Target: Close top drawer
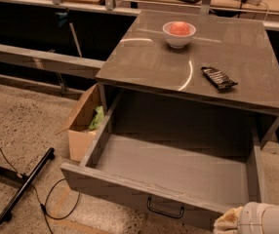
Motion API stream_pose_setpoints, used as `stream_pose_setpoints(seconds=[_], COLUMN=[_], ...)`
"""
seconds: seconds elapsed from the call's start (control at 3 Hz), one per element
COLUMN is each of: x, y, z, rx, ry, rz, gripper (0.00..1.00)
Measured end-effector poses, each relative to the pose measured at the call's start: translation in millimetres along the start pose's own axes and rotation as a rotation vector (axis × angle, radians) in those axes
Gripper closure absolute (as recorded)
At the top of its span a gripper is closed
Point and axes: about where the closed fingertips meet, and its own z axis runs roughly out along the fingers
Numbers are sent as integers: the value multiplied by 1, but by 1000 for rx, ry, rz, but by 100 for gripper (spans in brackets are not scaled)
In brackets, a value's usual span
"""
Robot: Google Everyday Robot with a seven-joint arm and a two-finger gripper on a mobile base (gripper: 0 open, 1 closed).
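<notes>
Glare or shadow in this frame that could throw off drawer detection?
Camera view: curved glare streak on the cabinet top beside the packet; top drawer floor evenly lit, its back shadowed under the top; black handle stands out on the grey front; gripper bright, cut off at the lower right corner of the view.

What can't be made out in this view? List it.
- Gripper, bottom right by the wide grey wooden top drawer's front corner: mostly cut off by the camera view's bottom edge.
- Green item in the open cardboard box: partly hidden by the drawer's side wall.
- Flat black packet on the grey cabinet top: label too small.
</notes>
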Motion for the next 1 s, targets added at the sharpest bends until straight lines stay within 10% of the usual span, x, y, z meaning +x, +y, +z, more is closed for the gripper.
stream_pose_setpoints(seconds=[1.0], x=[5], y=[-36], z=[21], rx=[171], ry=[0], rz=[-61], gripper=[100])
